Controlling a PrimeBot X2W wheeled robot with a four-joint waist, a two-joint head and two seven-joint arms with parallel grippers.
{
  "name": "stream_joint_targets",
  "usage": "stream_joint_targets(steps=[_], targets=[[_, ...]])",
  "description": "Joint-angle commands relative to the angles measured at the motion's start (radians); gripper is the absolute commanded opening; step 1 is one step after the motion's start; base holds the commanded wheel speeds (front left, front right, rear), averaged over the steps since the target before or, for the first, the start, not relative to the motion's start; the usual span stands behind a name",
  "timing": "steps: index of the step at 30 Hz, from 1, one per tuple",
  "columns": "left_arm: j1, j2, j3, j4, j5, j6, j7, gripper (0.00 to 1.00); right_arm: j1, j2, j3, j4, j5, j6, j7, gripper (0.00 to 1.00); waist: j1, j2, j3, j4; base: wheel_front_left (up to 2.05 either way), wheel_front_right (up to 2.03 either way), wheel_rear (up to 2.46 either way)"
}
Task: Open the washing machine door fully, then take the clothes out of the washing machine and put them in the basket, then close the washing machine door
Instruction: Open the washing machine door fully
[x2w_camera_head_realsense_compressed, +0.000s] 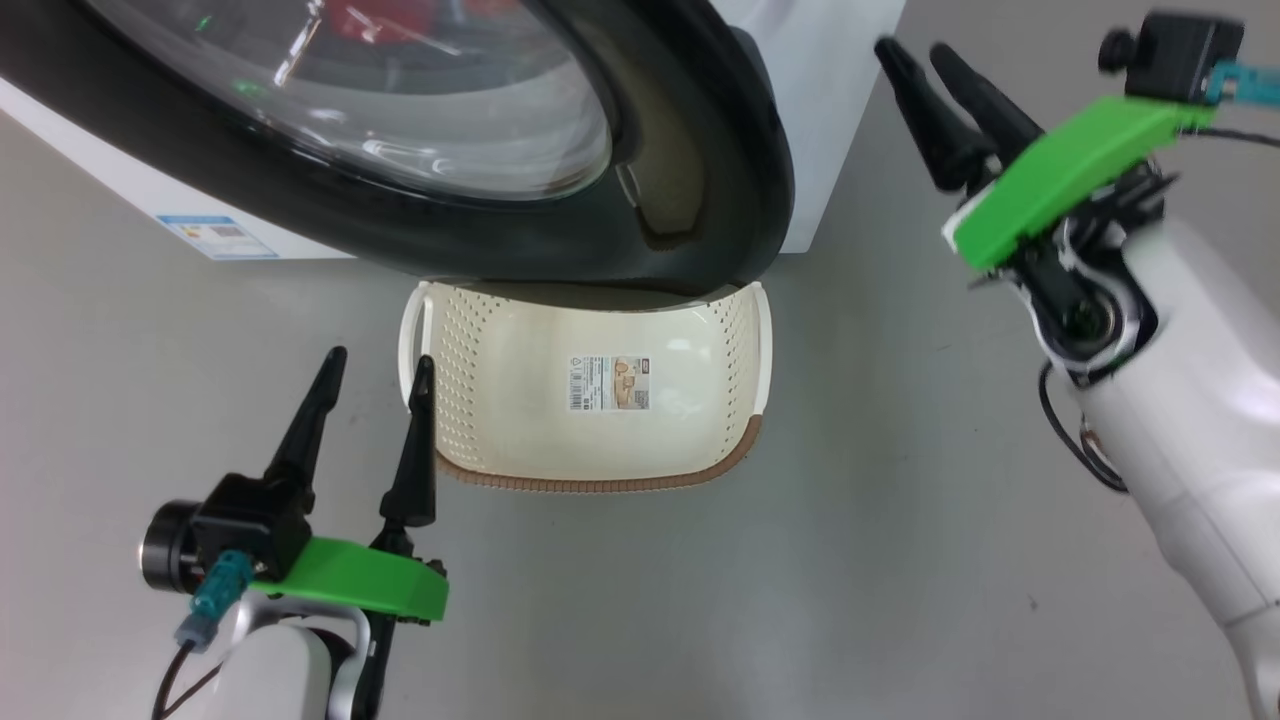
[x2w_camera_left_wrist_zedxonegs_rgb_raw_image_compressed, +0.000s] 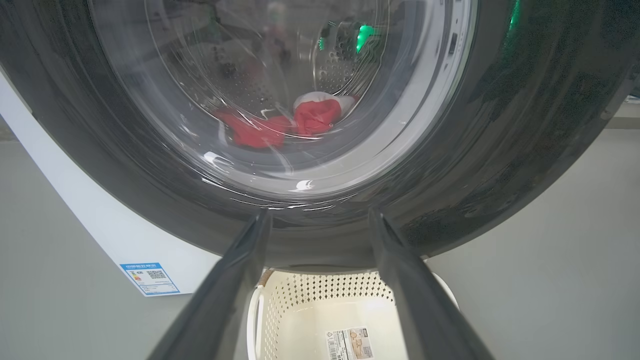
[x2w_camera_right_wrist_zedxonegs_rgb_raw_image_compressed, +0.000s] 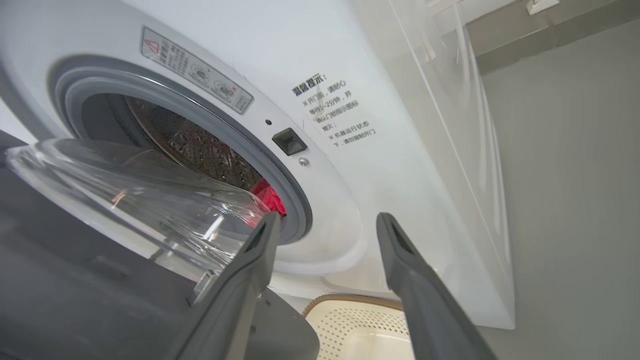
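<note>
None of the task's three steps was finished, as far as could be judged. The washing machine door (x2w_camera_head_realsense_compressed: 700, 150), a round door with a glossy black rim and bulging glass window, stood ajar, swung part of the way out from the white washing machine (x2w_camera_right_wrist_zedxonegs_rgb_raw_image_compressed: 350, 200). The right wrist view showed a gap between the glass bowl and the grey rubber ring, so the opening step looked begun but not complete.

The clothes (x2w_camera_left_wrist_zedxonegs_rgb_raw_image_compressed: 310, 117), bright red with a white patch, lay at the bottom of the steel drum, seen through the door glass. No garment had been taken out.

The basket (x2w_camera_head_realsense_compressed: 600, 483), cream-white with a brown rim trim, sat on the grey floor (x2w_camera_head_realsense_compressed: 900, 500) in front of the machine. Its far end was tucked under the lower edge of the door. It held nothing; only a paper label (x2w_camera_head_realsense_compressed: 608, 383) showed on its bottom.

The left gripper (x2w_camera_head_realsense_compressed: 380, 360) hovered just beside the basket's left handle, fingers spread and gripping nothing. The right gripper (x2w_camera_head_realsense_compressed: 913, 48) hung to the right of the door's edge, apart from it, fingers likewise parted and bare.

Left to do, by this reading: swing the door fully open, lift the clothes into the basket, then shut the door.
</note>
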Motion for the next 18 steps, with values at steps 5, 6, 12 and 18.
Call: stream_joint_targets(steps=[5, 6, 12, 18], targets=[[-0.003, 0.019, 0.041, -0.019, -0.002, -0.012, -0.012, 1.00, 0.077, -0.034, 0.089, 0.009, -0.094, 0.005, -0.208, 1.00, 0.0000, -0.0001, -0.020, -0.012, 0.00, 0.00, 0.00], [-0.001, 0.019, 0.043, -0.019, -0.002, -0.012, -0.012, 1.00, 0.087, -0.038, 0.099, 0.019, -0.109, 0.005, -0.228, 1.00, 0.0000, -0.0001, -0.023, -0.014, 0.00, 0.00, 0.00], [0.013, 0.019, 0.071, -0.042, -0.006, -0.009, -0.012, 1.00, 0.138, -0.025, 0.016, -0.001, -0.252, 0.005, -0.259, 1.00, 0.0000, -0.0001, -0.029, -0.041, 0.00, 0.00, 0.00], [0.033, 0.019, 0.085, -0.055, -0.009, -0.008, -0.012, 1.00, 0.287, 0.044, -0.221, -0.126, -0.459, 0.005, -0.259, 1.00, 0.0000, -0.0001, -0.045, -0.049, 0.00, 0.00, 0.00]])
